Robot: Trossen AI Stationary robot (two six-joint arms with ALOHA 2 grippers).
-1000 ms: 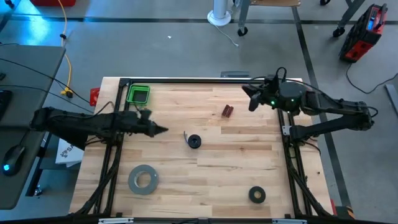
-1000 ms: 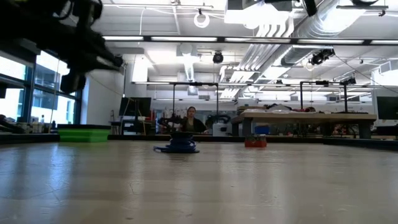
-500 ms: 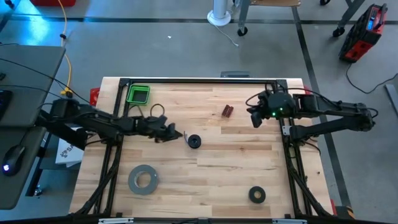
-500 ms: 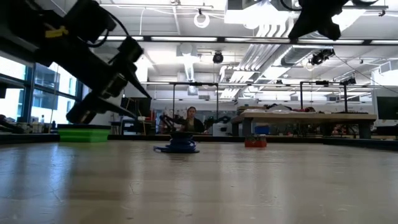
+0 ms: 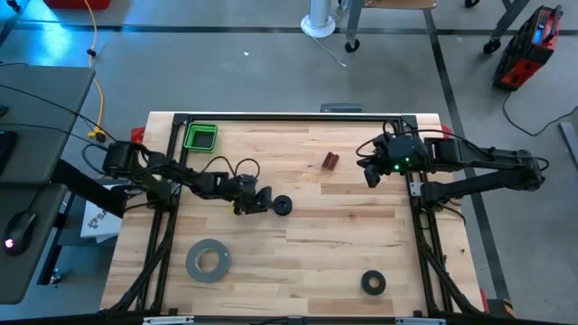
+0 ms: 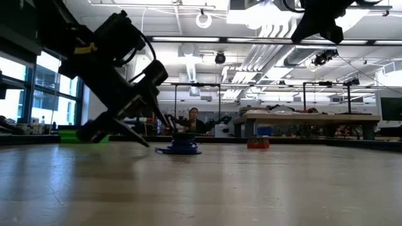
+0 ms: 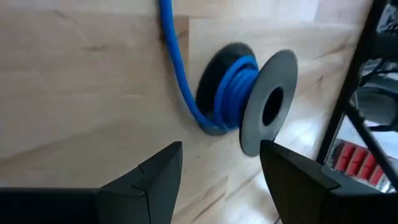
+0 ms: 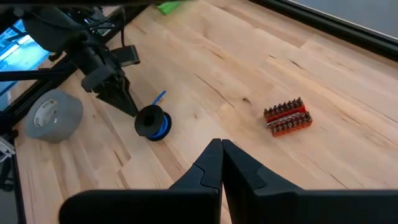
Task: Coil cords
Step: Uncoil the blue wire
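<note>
— Blue cable [image 7: 231, 84] is wound on a black spool [image 5: 283, 205] that sits a little left of the middle of the high view, on the wooden table [image 5: 307, 262]. Where does its loose end go?

— In the left wrist view a free length of the blue cable runs from the spool up toward the top edge of the frame, lying on the wood. The spool rests on one flange in the low view, near the centre of the frame.

— And the left gripper [image 5: 256, 199]?

— It sits just left of the spool in the high view, low over the table. Its fingers [image 7: 152, 180] stand spread apart with the spool ahead of the gap, and nothing is between them.

— The right gripper [image 5: 368, 174]?

— It hangs in the upper right of the high view, well apart from the spool. Its two fingers are pressed together in the right wrist view and it carries nothing.

— What else is on the table?

— A green bin [image 5: 200, 137] at the upper left corner, a red rack of bits [image 5: 330, 162] above centre, a grey tape roll [image 5: 207, 260] at lower left, and a small black tape ring [image 5: 373, 283] at lower right.
</note>
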